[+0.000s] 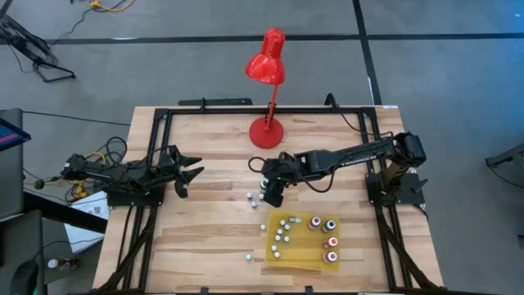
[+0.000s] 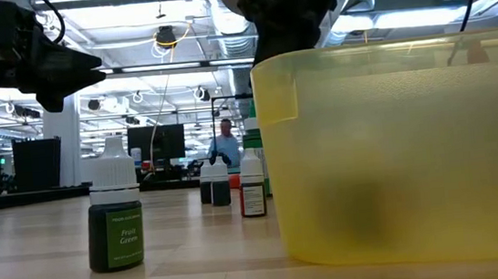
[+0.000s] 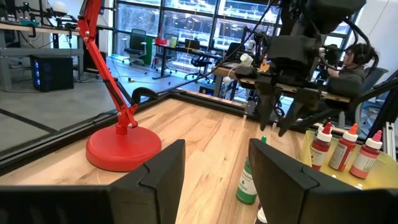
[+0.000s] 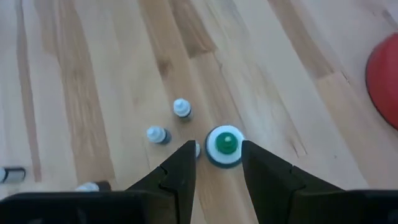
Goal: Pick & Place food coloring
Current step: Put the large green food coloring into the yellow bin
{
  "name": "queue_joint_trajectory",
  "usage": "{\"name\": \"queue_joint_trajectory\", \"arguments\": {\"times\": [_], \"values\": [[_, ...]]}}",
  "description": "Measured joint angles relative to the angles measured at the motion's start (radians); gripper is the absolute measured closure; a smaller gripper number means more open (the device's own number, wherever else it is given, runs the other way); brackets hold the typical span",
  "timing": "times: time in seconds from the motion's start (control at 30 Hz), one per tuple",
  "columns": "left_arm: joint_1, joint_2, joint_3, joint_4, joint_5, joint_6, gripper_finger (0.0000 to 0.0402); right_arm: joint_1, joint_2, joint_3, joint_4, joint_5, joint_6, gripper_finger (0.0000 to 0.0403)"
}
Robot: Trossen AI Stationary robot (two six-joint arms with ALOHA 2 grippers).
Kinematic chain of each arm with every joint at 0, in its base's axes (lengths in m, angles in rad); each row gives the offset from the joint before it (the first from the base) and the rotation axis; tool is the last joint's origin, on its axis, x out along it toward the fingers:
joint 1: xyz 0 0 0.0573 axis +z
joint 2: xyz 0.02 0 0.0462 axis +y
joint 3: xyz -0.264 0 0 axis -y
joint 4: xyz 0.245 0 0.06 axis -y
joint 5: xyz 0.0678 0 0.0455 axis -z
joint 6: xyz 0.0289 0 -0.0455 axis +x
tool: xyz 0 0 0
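Pale wooden planks are making up the table [image 1: 205,238], with a red lamp [image 1: 267,129] standing at its far edge and an office room showing beyond. Near the front, a yellow tray [image 1: 296,256] is holding several food coloring bottles [image 1: 331,241] upright, plus some small white-capped ones [image 1: 282,233]. More little bottles [image 1: 249,197] are standing loose on the wood between the tray and the lamp.

From the right side, the right gripper [image 1: 271,193] is hanging directly over a green-tipped bottle [image 4: 224,145], its fingers [image 4: 180,171] parted on either side and not touching it. At the left edge the left gripper [image 1: 191,174] is waiting above the table, jaws apart and holding nothing. A person [image 2: 225,147] is sitting far off in the background.
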Motion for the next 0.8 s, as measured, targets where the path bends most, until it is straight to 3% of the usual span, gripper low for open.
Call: {"name": "queue_joint_trajectory", "arguments": {"times": [0.4,0.57,0.8], "values": [[0.000,0.000,0.000,0.000,0.000,0.000,0.0233,-0.005,0.000,0.000,-0.014,0.004,-0.192,0.0284],[0.000,0.000,0.000,0.000,0.000,0.000,0.0233,-0.005,0.000,-0.012,0.001,0.052,-0.217,0.0281],[0.000,0.000,0.000,0.000,0.000,0.000,0.0233,-0.005,0.001,-0.053,0.051,0.054,-0.207,0.0203]]}}
